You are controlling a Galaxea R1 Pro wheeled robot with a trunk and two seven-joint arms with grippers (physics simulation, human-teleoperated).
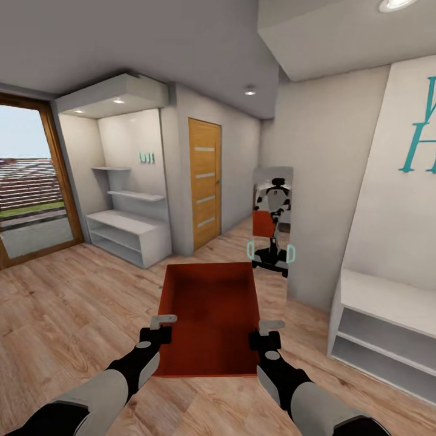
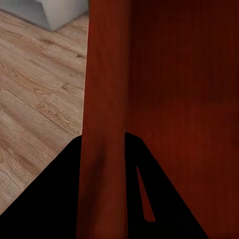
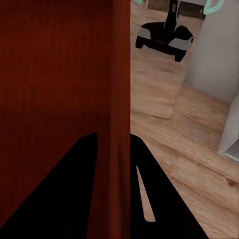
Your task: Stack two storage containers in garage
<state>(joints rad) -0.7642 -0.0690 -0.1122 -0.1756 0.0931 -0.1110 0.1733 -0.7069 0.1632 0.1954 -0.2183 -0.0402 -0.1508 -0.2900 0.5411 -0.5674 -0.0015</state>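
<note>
**Orange-red bin carried between both grippers over a wood-plank floor**

Head view: an orange-red storage container [image 1: 209,318] is held out in front of the robot, open top up, its textured bottom showing. It hangs above the pale wood-plank floor [image 1: 72,303], not resting on it. The left gripper [image 1: 162,321] sits on the container's left wall about midway along it, and the right gripper [image 1: 266,328] sits on the right wall at about the same place. Beyond the container, a tall mirror [image 1: 272,230] leans at the corner of a white wall and reflects the robot with the orange-red bin in front of it. Farther left stands a honey-brown door [image 1: 204,181] with pale horizontal strips, then a white shelf unit [image 1: 127,233] in an alcove, and a glazed wood-framed door [image 1: 36,181] at the far left. At the right, a low white shelf bench [image 1: 387,330] runs along a wall bearing teal letters [image 1: 421,130].

Left wrist view: the container's left wall [image 2: 104,124] runs straight between the black fingers [image 2: 50,199], one outside and one inside the bin, so the jaws are clamped on that wall. Plank floor shows beside it.

Right wrist view: the container's right wall [image 3: 117,99] passes between the dark fingers [image 3: 164,199] in the same way, the jaws clenched on it. The mirror's foot [image 3: 164,37], with the robot's base reflected, shows beyond over the floor.
</note>
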